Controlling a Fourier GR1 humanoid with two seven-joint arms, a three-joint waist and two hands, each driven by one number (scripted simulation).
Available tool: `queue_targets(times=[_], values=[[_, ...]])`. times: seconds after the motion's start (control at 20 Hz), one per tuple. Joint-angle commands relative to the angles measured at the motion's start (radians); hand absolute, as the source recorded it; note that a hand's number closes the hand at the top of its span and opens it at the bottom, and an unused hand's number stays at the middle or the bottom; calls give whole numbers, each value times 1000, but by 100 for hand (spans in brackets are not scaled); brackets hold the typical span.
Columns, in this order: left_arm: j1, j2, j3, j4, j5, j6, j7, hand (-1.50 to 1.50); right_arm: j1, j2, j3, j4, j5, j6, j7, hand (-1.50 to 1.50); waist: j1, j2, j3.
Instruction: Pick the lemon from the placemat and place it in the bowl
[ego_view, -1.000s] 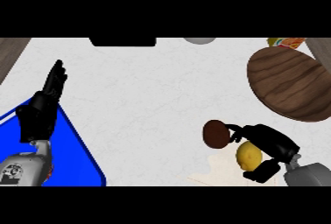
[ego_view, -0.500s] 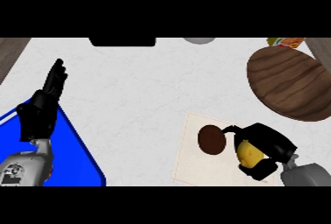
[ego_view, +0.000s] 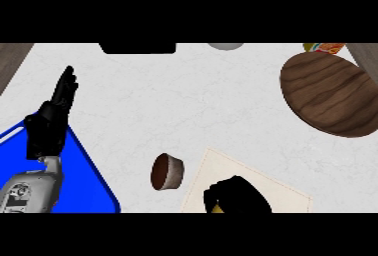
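1. The pale tabletop (ego_view: 192, 105) carried everything in view.
2. A brown wooden board (ego_view: 328, 95) lay at the far right.
3. A blue tray (ego_view: 85, 175) sat at the near left, under my left forearm.
4. The cream placemat (ego_view: 273, 190) lay near right.
5. My left hand (ego_view: 52, 120) rested open at the left, fingers straight.
6. My right hand (ego_view: 236, 197) curled over the placemat, fingers clamped on the lemon (ego_view: 216, 210), only a yellow sliver showing.
7. The small brown cupcake lay just left of the placemat.
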Motion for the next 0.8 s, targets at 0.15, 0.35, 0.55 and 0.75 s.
queue_targets(times=[0.15, 0.35, 0.55, 0.75], values=[[10, 7, 15, -21, 21, -25, 21, 0, 184, 99, 148, -259, -26, -128, 153, 150, -1, 1, 1], [12, -1, 2, -39, -6, -5, 33, 0, 234, 101, 126, -482, -44, -173, 196, 150, -7, -2, 2], [20, 1, 7, -70, 5, -15, 35, 0, 214, 96, 22, -571, -32, -176, 254, 150, -2, 1, 1], [-1, 14, 23, -31, 12, -37, 26, 0, 93, 101, -57, -613, -27, -184, 389, 150, 8, 6, 1]])
